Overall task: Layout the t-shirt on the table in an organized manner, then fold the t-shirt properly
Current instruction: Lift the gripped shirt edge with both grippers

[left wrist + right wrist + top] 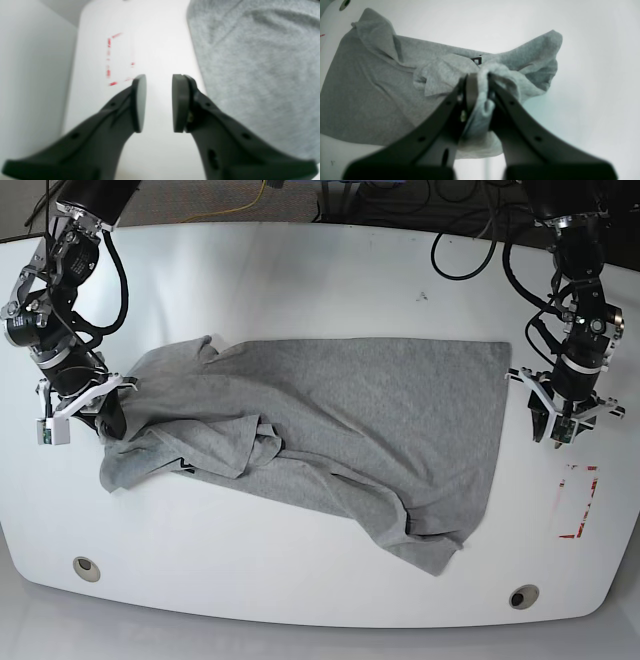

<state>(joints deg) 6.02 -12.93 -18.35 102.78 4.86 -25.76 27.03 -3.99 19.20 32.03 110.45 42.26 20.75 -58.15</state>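
In the left wrist view, the dark left gripper (pixel 159 102) is seen with its two flat rectangular pads parted by a moderate gap, nothing lying between them. Beneath it the glossy white table (pixel 160 37) is shown, with a red rectangular outline mark (pixel 120 60) just beyond the left pad. The heather-grey cotton t-shirt (pixel 255 70) lies just beside the right finger; whether they touch cannot be told.

In the right wrist view, the dark right gripper (pixel 480 82) is closed tightly on a bunched fold of the t-shirt (pixel 382 95), from which the cloth spreads across the table (pixel 595 75). A fragment of black lettering is visible beyond the fingertips.

In the base view, the t-shirt (pixel 350 430) is spread, rumpled, across the middle of the table (pixel 300 280). The right gripper (pixel 112 425) is held at its sleeve end, and the left gripper (pixel 560 420) stands just off the opposite edge.
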